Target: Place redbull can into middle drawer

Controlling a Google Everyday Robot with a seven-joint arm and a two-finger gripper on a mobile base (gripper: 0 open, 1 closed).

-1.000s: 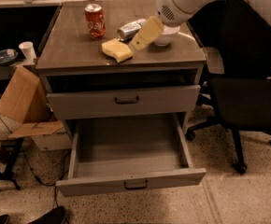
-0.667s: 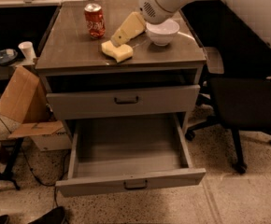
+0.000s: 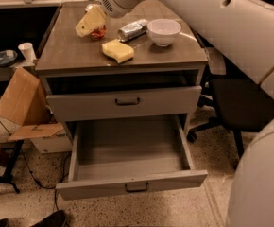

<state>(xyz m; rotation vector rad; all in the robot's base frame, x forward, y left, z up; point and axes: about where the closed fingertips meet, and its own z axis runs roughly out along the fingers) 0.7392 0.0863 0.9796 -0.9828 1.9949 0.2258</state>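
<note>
Pincer (image 3: 90, 21), clenched or released I cannot tell, hovers left of the redbull can (image 3: 132, 30) on the bench (image 3: 71, 60). Likely the reaching step: next, shift right and grasp it.

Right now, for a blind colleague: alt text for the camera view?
The redbull can lies on its side on the cabinet top beside a white bowl; the gripper hangs left of it, by a soda can. The middle drawer stands open.
</note>
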